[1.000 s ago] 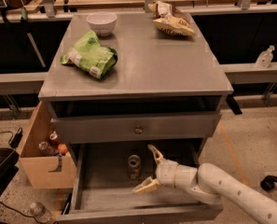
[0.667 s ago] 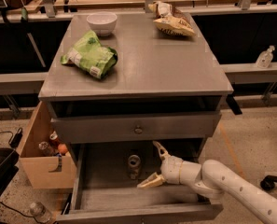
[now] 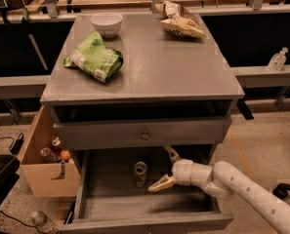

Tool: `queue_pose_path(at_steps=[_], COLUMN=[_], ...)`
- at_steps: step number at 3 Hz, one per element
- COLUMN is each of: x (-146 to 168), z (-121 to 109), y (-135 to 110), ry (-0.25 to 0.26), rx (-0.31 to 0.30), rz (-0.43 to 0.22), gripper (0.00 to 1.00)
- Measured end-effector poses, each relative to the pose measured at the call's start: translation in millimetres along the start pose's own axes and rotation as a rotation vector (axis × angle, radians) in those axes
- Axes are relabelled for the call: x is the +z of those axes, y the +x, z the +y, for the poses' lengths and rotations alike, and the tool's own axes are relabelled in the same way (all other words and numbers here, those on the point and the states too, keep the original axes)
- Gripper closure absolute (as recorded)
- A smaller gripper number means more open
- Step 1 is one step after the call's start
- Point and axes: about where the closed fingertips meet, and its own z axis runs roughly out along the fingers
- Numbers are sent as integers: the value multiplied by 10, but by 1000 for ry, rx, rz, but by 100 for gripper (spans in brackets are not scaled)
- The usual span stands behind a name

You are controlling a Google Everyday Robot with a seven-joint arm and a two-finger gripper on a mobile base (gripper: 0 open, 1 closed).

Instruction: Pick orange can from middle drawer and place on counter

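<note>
The orange can (image 3: 140,172) stands upright on the floor of the open middle drawer (image 3: 105,204), toward the back, its silver top showing. My gripper (image 3: 166,168) is inside the drawer just right of the can, at its height. Its fingers are spread wide, one fingertip (image 3: 154,187) near the can's front right, the other (image 3: 171,152) behind. The can is not between the fingers. The counter (image 3: 164,67) is the grey cabinet top above.
On the counter lie a green bag (image 3: 93,58), a white bowl (image 3: 107,23) and a tan snack bag (image 3: 180,22). A closed drawer front with a knob (image 3: 144,135) overhangs the open drawer. A tan wooden crate (image 3: 46,165) stands to the left.
My gripper has shifted slightly to the right and back inside the drawer, staying open beside the can. The can has not moved.
</note>
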Motion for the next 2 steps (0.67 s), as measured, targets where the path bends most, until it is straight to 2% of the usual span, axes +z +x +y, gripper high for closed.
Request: queue_pose_path(at_steps=[2], x=[291], z=[-26], y=[178], ry=[-44], rx=[24], rz=[2], gripper=[0])
